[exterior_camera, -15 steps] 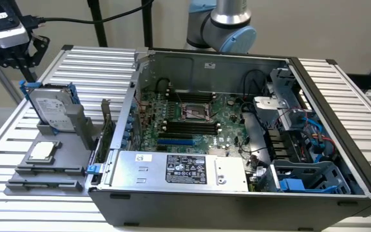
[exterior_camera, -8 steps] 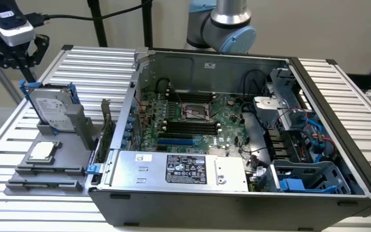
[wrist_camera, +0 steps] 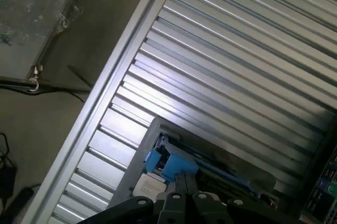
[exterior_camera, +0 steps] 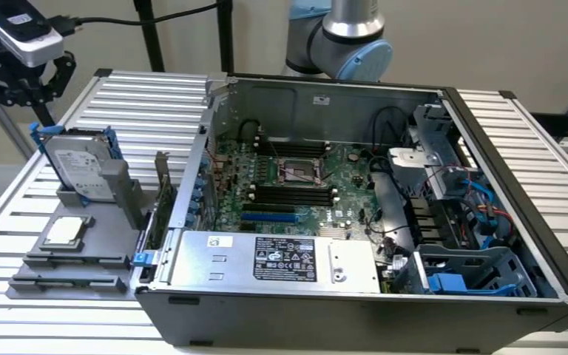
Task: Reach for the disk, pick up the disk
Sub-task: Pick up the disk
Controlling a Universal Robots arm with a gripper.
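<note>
The disk [exterior_camera: 79,166] stands upright in a grey holder [exterior_camera: 116,194] at the exterior view's left, silver-grey with a white label and a blue carrier frame. My gripper [exterior_camera: 41,118] hangs just above the disk's top left corner, its black fingers drawn together into one narrow tip pointing down, with nothing between them. In the wrist view the gripper [wrist_camera: 184,179] sits right over the blue frame of the disk [wrist_camera: 171,163], with the white label showing beside it.
A small square silver chip [exterior_camera: 65,231] lies on a grey tray in front of the holder. The open computer case [exterior_camera: 363,310] with its silver power supply [exterior_camera: 279,259] stands to the exterior view's right. All rest on a slatted aluminium table [exterior_camera: 156,96]. Floor lies beyond the table edge [wrist_camera: 100,92].
</note>
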